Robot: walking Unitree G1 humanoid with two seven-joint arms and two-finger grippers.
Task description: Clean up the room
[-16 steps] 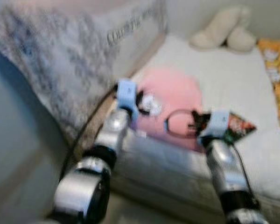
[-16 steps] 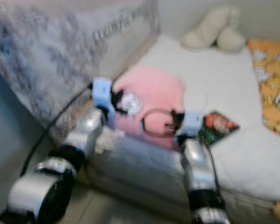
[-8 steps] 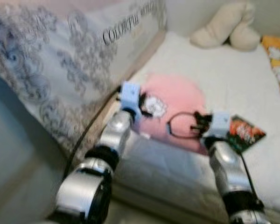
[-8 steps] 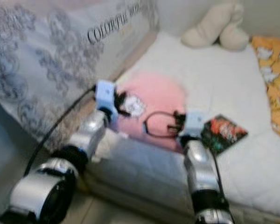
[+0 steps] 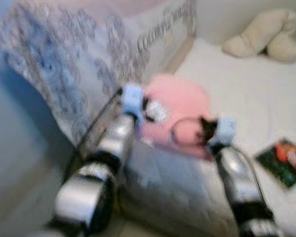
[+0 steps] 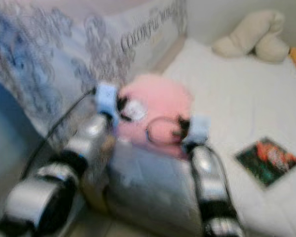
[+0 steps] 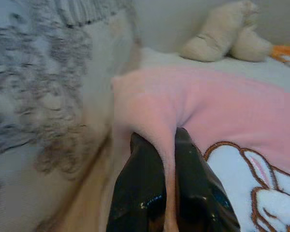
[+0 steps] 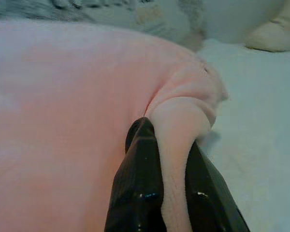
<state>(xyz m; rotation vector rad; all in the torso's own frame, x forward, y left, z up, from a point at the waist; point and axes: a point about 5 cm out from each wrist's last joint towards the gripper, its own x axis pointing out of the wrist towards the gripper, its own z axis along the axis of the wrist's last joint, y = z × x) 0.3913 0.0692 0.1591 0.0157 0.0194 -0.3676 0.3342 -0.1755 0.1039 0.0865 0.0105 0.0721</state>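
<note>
Bed [image 5: 227,94] — grippers [image 7: 166,145] prob. pinching pillow [image 5: 180,106].

Your head stereo pair looks fwd & down over both arms at the bed [image 5: 246,94], blurred. Each wrist cam sits v. close, facing along its fingers; both share the pink pillow [image 7: 241,111].

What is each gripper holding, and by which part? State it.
Both hold the pink pillow: left gripper pinches a fold at its edge, right gripper a bunched fold at the opposite edge.

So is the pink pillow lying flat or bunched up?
Bunched: the pink pillow is pinched into folds by the left tool and right tool.
</note>
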